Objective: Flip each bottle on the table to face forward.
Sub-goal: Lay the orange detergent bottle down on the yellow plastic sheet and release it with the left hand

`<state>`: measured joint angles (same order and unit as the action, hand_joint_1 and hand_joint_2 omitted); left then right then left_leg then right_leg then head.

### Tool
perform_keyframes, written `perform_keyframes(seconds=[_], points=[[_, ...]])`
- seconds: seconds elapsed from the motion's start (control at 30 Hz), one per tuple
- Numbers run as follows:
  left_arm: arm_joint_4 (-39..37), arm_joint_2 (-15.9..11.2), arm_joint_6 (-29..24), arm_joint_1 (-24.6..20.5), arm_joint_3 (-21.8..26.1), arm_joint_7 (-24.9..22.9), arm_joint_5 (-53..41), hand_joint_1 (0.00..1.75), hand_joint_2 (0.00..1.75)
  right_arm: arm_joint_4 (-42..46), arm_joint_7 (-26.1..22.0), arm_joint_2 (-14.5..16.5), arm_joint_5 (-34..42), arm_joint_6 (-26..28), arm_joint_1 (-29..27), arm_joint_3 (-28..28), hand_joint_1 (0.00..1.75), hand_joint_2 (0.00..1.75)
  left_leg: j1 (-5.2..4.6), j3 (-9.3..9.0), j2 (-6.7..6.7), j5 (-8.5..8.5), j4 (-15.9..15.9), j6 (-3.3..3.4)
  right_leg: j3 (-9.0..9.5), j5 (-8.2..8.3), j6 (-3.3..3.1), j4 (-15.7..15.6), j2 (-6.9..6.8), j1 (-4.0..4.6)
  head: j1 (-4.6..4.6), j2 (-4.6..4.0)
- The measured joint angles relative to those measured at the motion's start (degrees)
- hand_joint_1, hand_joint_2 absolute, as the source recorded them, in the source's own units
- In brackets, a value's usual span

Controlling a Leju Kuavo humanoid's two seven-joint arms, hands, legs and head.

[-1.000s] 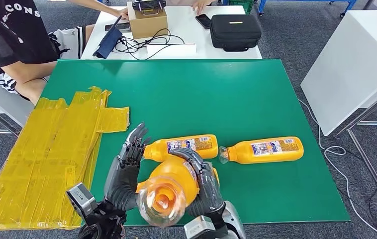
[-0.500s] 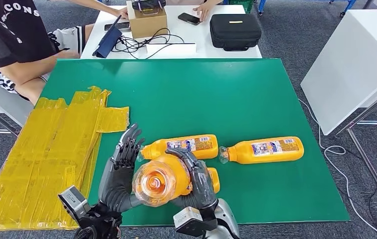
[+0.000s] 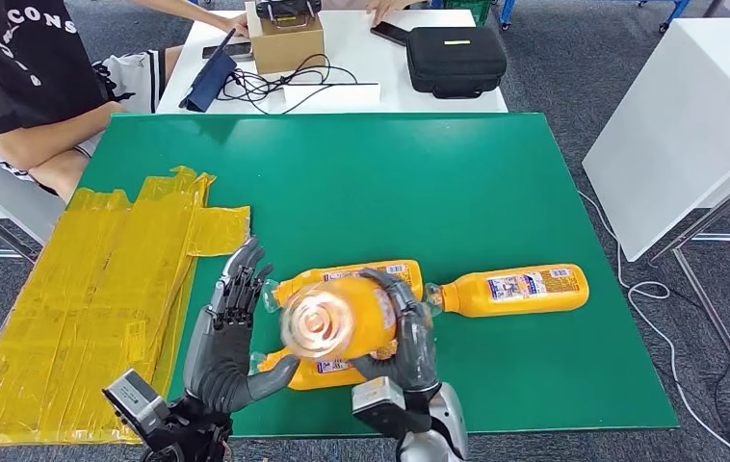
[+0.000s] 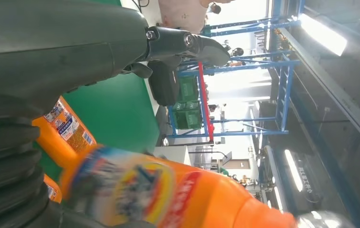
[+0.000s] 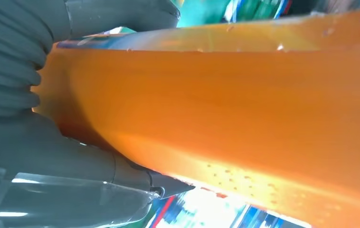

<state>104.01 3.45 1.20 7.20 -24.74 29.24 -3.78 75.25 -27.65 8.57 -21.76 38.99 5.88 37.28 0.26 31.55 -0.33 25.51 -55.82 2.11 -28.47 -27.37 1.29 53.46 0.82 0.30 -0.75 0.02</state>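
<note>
My right hand grips an orange bottle above the table's near edge, its clear cap pointing up at the camera. In the right wrist view the bottle's orange body lies against the right hand. My left hand stands beside it with fingers spread, holding nothing. The left wrist view has the held bottle's label under the left hand. Another bottle lies beneath the held one. Behind it lies a bottle, and one more bottle lies to the right.
Yellow plastic sheeting covers the left side of the green table. A person sits at the far left corner. A white table behind carries a black case, a cardboard box and cables. A white panel stands at right.
My right hand has carried the bottle away from the near edge and turned it, so the cap sits higher in the picture. A bottle lying beneath it has come into sight. The left hand shifted slightly left.
</note>
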Motion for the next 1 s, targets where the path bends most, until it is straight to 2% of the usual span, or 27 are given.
perform_keyframes(seconds=[0.3,0.47,0.63,1.0], points=[[0.66,0.00,-1.54,2.00,0.02,-0.14,-1.69,0.00,1.75,3.44,-2.77,2.87,2.48,0.85,-1.83,-13.70,1.75,1.75,-0.01,0.01,0.00,0.00,-0.01,0.00,-0.01,0.00,0.00,0.00,0.00,-0.01,-0.01,0.00],[0.67,0.00,-2.50,2.40,-0.03,-0.12,-2.04,0.00,1.75,3.76,-4.01,4.10,5.14,0.90,-2.08,-18.60,1.75,1.75,0.00,0.01,0.01,0.00,0.00,0.00,-0.02,0.00,0.00,0.00,0.00,0.00,-0.01,0.00],[0.67,0.00,-3.01,2.41,-0.16,-0.24,-2.14,0.00,1.75,3.65,-3.80,4.79,5.19,0.90,-2.17,-20.49,1.75,1.75,0.00,0.00,0.01,0.00,0.00,0.00,-0.01,0.00,0.00,0.00,0.00,0.00,-0.01,0.00],[0.67,0.00,-3.11,2.39,-0.69,-0.50,-2.38,0.00,1.75,2.67,-3.21,5.31,4.25,0.90,-2.17,-20.98,1.75,1.75,0.00,0.02,0.01,0.00,0.00,0.00,-0.02,0.00,0.00,0.00,0.00,0.00,-0.01,0.00]])
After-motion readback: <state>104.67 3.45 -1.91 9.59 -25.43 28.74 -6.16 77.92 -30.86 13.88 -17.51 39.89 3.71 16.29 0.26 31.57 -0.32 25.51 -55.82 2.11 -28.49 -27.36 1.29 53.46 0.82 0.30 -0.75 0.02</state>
